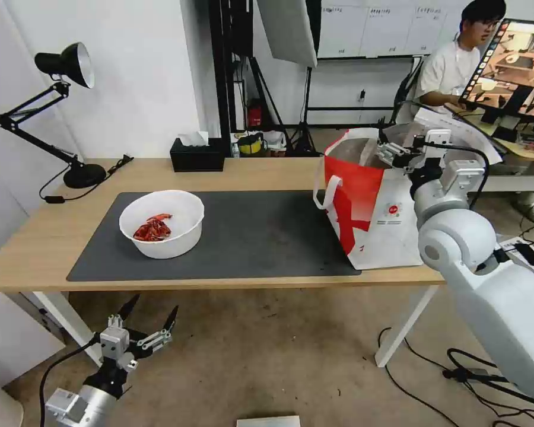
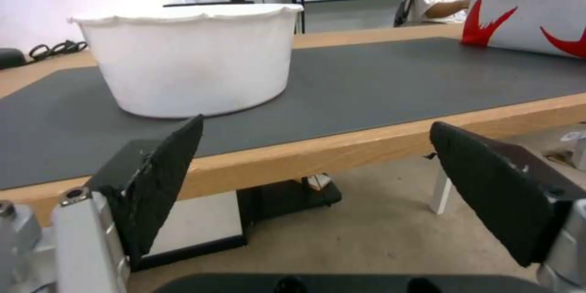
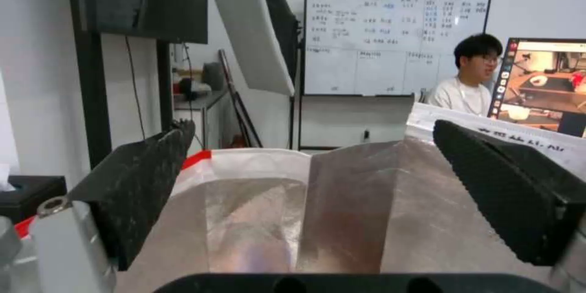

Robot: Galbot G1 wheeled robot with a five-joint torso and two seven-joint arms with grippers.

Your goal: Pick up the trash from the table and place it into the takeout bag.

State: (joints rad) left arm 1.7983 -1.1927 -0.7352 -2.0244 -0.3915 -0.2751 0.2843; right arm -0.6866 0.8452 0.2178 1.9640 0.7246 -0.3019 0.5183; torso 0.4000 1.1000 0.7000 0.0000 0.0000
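So, white bowl [image 1: 162,223] with red shells sits on dark grey mat [image 1: 261,234], left part of counter [image 1: 35,249]. Takeout bag [image 1: 371,204] stands upright on right end of counter, mouth open, foil lining showing. Right hand [image 1: 390,151] hovers over bag mouth, fingers spread wide, holding nothing. Left hand [image 1: 149,317] is just in front of front edge of counter, about level with top, near bowl, also wide open and empty.
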